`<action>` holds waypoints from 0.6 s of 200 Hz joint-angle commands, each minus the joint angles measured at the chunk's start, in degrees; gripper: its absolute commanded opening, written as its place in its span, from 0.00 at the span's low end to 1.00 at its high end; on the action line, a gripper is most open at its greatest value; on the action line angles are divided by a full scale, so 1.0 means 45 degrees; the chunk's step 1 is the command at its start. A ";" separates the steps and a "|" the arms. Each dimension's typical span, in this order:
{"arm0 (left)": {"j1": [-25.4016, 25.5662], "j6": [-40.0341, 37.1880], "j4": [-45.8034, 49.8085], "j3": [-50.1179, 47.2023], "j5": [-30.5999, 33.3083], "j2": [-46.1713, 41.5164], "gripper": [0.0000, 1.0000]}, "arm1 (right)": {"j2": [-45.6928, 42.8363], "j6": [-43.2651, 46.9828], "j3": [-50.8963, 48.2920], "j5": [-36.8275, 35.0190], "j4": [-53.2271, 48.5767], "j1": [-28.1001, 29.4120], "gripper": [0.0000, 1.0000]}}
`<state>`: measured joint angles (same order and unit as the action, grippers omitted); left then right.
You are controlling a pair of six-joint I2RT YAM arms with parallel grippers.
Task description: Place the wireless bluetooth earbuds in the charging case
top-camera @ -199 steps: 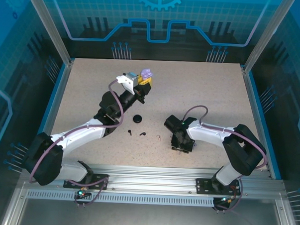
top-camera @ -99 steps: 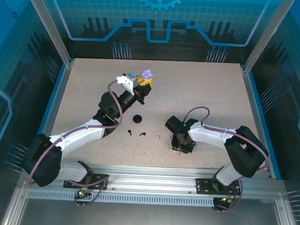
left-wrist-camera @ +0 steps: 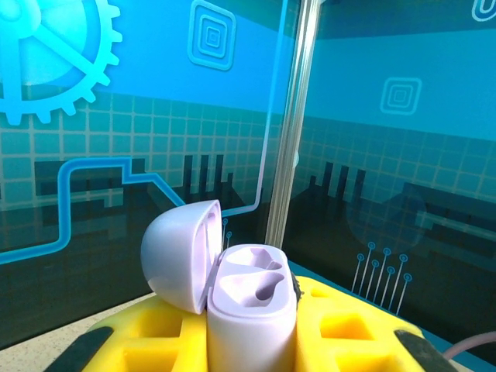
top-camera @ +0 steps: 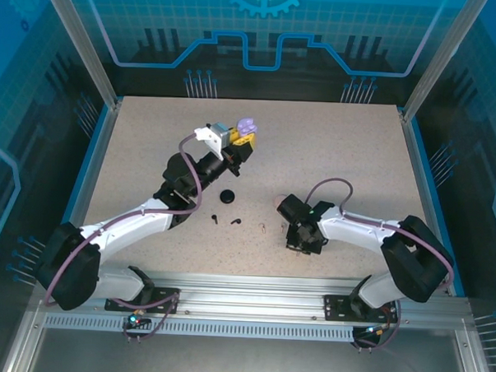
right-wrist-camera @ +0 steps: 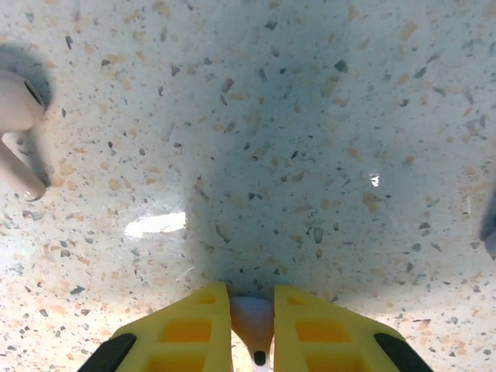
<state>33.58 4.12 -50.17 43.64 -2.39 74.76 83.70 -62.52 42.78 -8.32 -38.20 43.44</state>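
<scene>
Pale pink earbud [right-wrist-camera: 253, 325] sits between right gripper [right-wrist-camera: 252, 299] jaws, long axis along them.

Left arm [top-camera: 139, 218]: stretched forward from base, wrist raised.
Left gripper [top-camera: 243, 136]: held above the table [top-camera: 340, 157], fingers [left-wrist-camera: 341, 333] clamped on open case [left-wrist-camera: 252, 302].
Right arm [top-camera: 370, 228]: folded inward, wrist low.
Right gripper [top-camera: 299, 243]: pointed straight down at table, fingers [right-wrist-camera: 186, 333] pinching earbud [right-wrist-camera: 252, 322].
</scene>
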 commanded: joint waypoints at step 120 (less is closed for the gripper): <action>0.1253 -0.3077 -0.1253 -0.0319 -0.1067 0.0326 0.00 | -0.5397 0.8369 0.5948 -0.0718 0.0720 -0.1861 0.12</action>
<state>37.36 -3.88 -54.50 41.15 -6.09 76.60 59.94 -36.86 63.42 -13.10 -38.59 35.55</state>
